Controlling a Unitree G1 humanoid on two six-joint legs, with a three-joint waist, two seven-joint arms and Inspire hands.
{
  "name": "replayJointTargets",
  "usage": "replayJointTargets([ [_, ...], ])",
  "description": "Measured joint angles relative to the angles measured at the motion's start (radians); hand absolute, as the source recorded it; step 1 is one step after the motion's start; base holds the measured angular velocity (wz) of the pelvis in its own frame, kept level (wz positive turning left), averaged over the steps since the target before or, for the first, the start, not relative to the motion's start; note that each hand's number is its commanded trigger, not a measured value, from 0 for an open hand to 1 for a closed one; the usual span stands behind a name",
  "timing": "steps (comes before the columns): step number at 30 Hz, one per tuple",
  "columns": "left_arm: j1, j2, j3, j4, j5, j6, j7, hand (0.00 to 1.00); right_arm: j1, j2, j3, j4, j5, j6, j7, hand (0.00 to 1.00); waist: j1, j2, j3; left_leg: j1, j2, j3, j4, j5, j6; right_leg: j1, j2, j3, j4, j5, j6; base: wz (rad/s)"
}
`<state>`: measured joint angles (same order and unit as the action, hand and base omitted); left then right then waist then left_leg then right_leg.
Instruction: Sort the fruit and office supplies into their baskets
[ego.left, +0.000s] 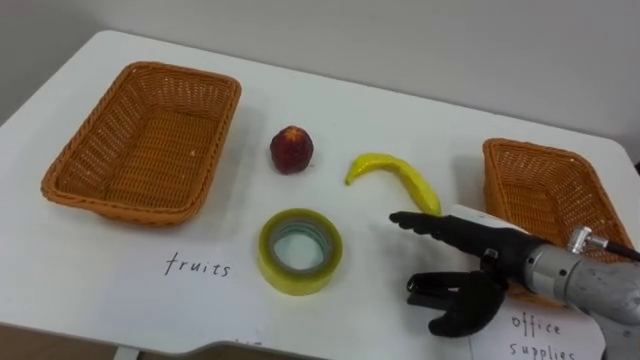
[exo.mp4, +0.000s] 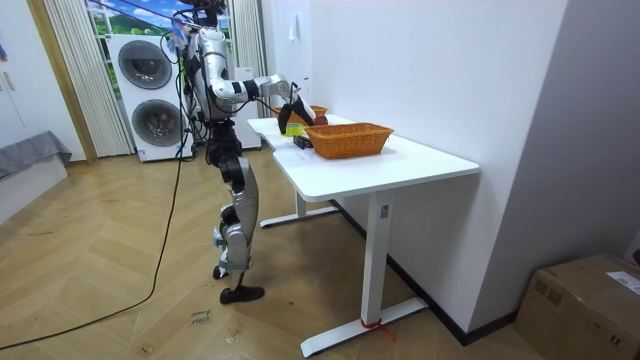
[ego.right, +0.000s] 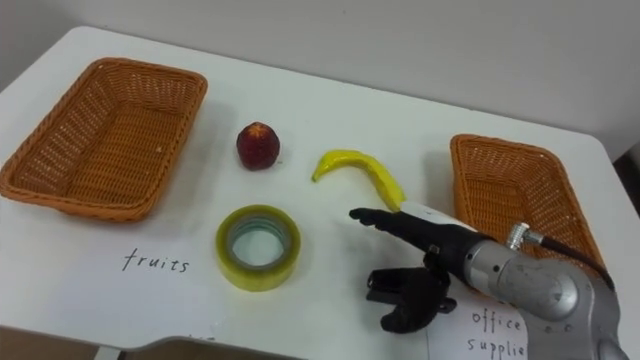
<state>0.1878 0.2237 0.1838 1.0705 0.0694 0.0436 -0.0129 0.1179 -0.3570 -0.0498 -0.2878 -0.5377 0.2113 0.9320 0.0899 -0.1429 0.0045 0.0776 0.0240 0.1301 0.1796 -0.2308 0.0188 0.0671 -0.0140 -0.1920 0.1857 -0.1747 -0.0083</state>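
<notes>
Since my right hand (ego.left: 490, 262) hangs open and empty beside the banana (ego.left: 400, 172), I'd grab its middle, not the tip.

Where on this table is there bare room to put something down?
Bare table runs along the far edge, behind the apple and banana, from left basket to right basket. The fruits label lies near left, in front of the left basket, beside the tape. Crowded: between tape, banana and the right hand.

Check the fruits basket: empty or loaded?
Empty. The fruits basket shows bare wicker inside; red fruit and banana lie on the table.
</notes>
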Motion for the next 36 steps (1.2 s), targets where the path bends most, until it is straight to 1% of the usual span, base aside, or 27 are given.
replayJointTargets([
  [3, -0.004, 0.000, 0.002, 0.000, 0.000, 0.000, 0.001, 0.00, 0.000, 0.000, 0.000, 0.001, -0.040, 0.008, 0.001, 0.00, 0.001, 0.000, -0.0002, 0.000, 0.000, 0.001, -0.001, 0.000, 0.000, -0.002, 0.000, 0.001, 0.000, 0.000, 0.000, 0.00],
  [12, -0.007, -0.001, 0.011, 0.000, 0.000, 0.000, 0.004, 0.00, 0.001, 0.000, 0.000, 0.001, -0.085, 0.009, -0.007, 0.00, -0.003, -0.002, -0.0012, 0.001, -0.003, 0.000, 0.001, 0.000, 0.000, -0.001, 0.000, -0.001, 0.000, 0.000, 0.000, 0.00],
  [18, -0.007, -0.002, 0.009, 0.000, 0.000, 0.000, 0.010, 0.00, 0.010, 0.004, 0.000, 0.006, -0.108, 0.015, -0.029, 0.00, -0.004, -0.010, -0.0050, 0.001, -0.002, 0.000, 0.003, 0.000, 0.000, 0.001, -0.001, -0.002, 0.000, 0.000, 0.000, 0.00],
  [21, -0.005, -0.005, 0.008, 0.002, 0.000, 0.000, 0.032, 0.00, 0.027, 0.009, 0.000, 0.011, -0.109, 0.030, -0.051, 0.00, -0.005, -0.011, -0.0051, 0.000, -0.002, -0.001, 0.002, 0.000, 0.001, 0.002, -0.001, -0.003, 0.000, 0.001, 0.001, 0.00],
  [25, -0.005, -0.006, 0.007, 0.002, 0.000, 0.001, 0.056, 0.00, 0.044, 0.016, 0.000, 0.014, -0.120, 0.030, -0.070, 0.00, -0.006, -0.010, -0.0049, 0.000, -0.002, -0.001, 0.005, 0.000, 0.001, 0.003, -0.001, -0.003, 0.001, 0.001, 0.000, 0.00],
  [28, -0.005, -0.007, -0.003, 0.002, 0.000, 0.001, 0.075, 0.00, 0.050, 0.033, 0.000, 0.014, -0.142, 0.030, -0.083, 0.00, -0.008, -0.009, -0.0047, 0.000, -0.002, -0.001, 0.007, 0.000, 0.000, 0.004, -0.001, -0.003, 0.002, 0.002, -0.001, 0.00],
  [30, -0.005, -0.008, -0.015, 0.000, 0.000, 0.001, 0.083, 0.00, 0.050, 0.041, 0.001, 0.014, -0.147, 0.030, -0.094, 0.00, -0.008, -0.007, -0.0040, 0.000, -0.002, -0.001, 0.008, 0.000, 0.001, 0.004, -0.001, -0.001, 0.002, 0.002, 0.000, 0.00],
  [32, -0.007, -0.011, -0.033, -0.001, 0.001, 0.001, 0.094, 0.00, 0.050, 0.042, 0.019, 0.015, -0.187, 0.030, -0.107, 0.00, -0.007, 0.002, -0.0025, 0.000, -0.001, -0.001, 0.008, 0.000, 0.001, 0.004, -0.002, 0.001, 0.002, 0.003, 0.000, 0.00],
  [34, -0.010, -0.012, -0.035, -0.001, 0.001, 0.001, 0.097, 0.00, 0.050, 0.044, 0.038, 0.015, -0.212, 0.030, -0.116, 0.00, -0.006, 0.010, -0.0014, 0.001, -0.001, 0.000, 0.008, 0.000, 0.001, 0.003, -0.002, 0.001, 0.002, 0.003, 0.000, 0.00],
  [36, -0.012, -0.012, -0.044, -0.001, 0.001, 0.001, 0.100, 0.00, 0.050, 0.044, 0.051, 0.029, -0.219, 0.030, -0.116, 0.00, -0.006, 0.022, 0.0010, 0.001, -0.001, 0.000, 0.007, 0.000, 0.001, 0.003, -0.002, 0.001, 0.002, 0.003, 0.000, 0.00],
])
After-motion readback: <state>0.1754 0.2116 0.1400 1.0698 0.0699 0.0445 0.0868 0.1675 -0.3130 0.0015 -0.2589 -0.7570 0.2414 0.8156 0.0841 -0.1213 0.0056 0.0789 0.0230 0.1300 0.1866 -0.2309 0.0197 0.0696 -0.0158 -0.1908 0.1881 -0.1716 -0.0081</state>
